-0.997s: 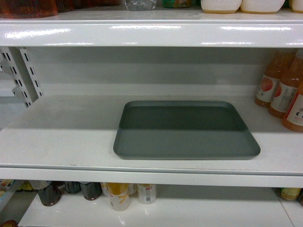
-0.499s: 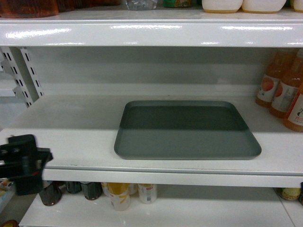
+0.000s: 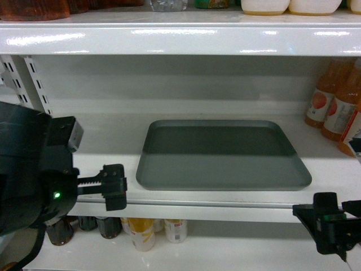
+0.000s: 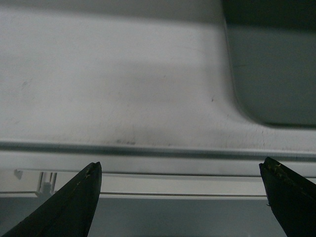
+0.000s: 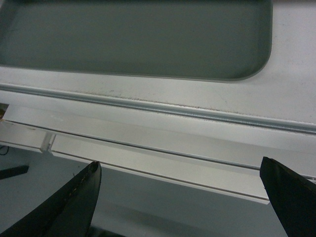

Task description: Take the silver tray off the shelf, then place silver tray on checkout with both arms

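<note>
From the head camera I see the silver tray [image 3: 223,154] lying flat on the shelf [image 3: 84,164], near the front lip and right of centre, with orange bottles [image 3: 338,107] standing clear of it at the far right. My left gripper [image 3: 113,187] sits at the lip, left of the tray and apart from it; my right gripper [image 3: 324,223] hangs below the lip near the tray's right front corner. I judge both are staged at the tray's two sides so each arm can take one edge.

The left wrist view shows my left gripper [image 4: 180,197] spread wide and empty, its fingertips framing the shelf edge, the tray's left front corner [image 4: 256,106] ahead to the right.

The right wrist view shows my right gripper [image 5: 180,197] likewise wide apart, holding nothing, below the lip with the tray's front rim [image 5: 148,74] above. The checkout is not in sight.
</note>
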{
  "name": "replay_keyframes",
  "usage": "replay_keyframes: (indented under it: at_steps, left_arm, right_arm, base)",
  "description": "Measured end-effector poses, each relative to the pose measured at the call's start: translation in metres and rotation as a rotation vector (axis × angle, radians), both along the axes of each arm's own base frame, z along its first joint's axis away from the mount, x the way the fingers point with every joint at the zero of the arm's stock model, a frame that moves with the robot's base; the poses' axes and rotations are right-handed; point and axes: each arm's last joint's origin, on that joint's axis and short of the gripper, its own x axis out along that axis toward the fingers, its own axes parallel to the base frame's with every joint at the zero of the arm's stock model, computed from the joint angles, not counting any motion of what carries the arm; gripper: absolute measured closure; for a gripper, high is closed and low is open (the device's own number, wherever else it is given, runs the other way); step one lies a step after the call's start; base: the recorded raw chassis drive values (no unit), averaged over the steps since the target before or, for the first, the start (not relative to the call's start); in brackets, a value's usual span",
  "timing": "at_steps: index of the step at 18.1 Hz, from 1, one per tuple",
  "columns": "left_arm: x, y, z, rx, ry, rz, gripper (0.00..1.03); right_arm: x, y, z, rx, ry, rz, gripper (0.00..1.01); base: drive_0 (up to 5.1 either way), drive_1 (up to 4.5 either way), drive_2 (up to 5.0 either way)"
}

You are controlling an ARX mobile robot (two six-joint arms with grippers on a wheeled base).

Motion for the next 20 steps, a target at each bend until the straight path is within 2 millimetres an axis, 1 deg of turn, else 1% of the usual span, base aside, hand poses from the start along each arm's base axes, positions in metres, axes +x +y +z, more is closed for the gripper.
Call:
replay_keyframes:
  at_steps: [3, 4, 7, 8, 9, 10, 11, 12, 14, 17, 20]
  left_arm:
    - [0.020, -0.011, -0.003, 0.000, 0.011, -0.020, 0.05]
    - [0.029, -0.017, -0.005, 0.000, 0.027, -0.034, 0.05]
    - [0.045, -0.026, -0.008, 0.017, 0.044, -0.048, 0.05]
    - [0.056, -0.030, -0.009, 0.021, 0.062, -0.053, 0.05]
    - [0.071, -0.034, -0.012, 0.033, 0.072, -0.042, 0.05]
    - [0.080, -0.034, -0.020, 0.051, 0.100, -0.033, 0.05]
    - [0.086, -0.033, -0.022, 0.072, 0.119, -0.026, 0.05]
    - [0.089, -0.034, -0.020, 0.072, 0.111, -0.027, 0.05]
    - [0.089, -0.036, -0.020, 0.075, 0.116, -0.029, 0.05]
    - [0.088, -0.037, -0.028, 0.084, 0.140, -0.029, 0.05]
    - [0.089, -0.039, -0.029, 0.087, 0.139, -0.027, 0.05]
  right_arm:
    - [0.016, 0.004, -0.003, -0.014, 0.001, -0.009, 0.03]
    - [0.024, 0.006, -0.003, -0.015, 0.002, -0.010, 0.03]
    - [0.044, 0.012, -0.002, -0.028, -0.010, -0.018, 0.03]
    - [0.057, 0.015, -0.004, -0.037, -0.008, -0.024, 0.03]
    - [0.076, 0.024, -0.012, -0.057, 0.010, -0.026, 0.03]
    - [0.095, 0.028, -0.020, -0.099, 0.021, -0.064, 0.03]
    - [0.111, 0.026, -0.026, -0.128, 0.035, -0.103, 0.03]
    - [0.123, 0.022, -0.028, -0.140, 0.036, -0.130, 0.03]
    - [0.133, 0.017, -0.026, -0.147, 0.030, -0.154, 0.03]
    - [0.143, 0.007, -0.025, -0.159, 0.031, -0.192, 0.03]
    - [0.150, 0.002, -0.031, -0.163, 0.062, -0.200, 0.03]
  base:
    - [0.0, 0.00, 0.0]
    - [0.0, 0.00, 0.0]
    - [0.0, 0.00, 0.0]
    - [0.0, 0.00, 0.0]
    - [0.0, 0.00, 0.0]
    - [0.0, 0.00, 0.0]
    - [0.0, 0.00, 0.0]
    - [0.0, 0.00, 0.0]
    - [0.0, 0.00, 0.0]
    - [0.0, 0.00, 0.0]
    - [0.0, 0.00, 0.0]
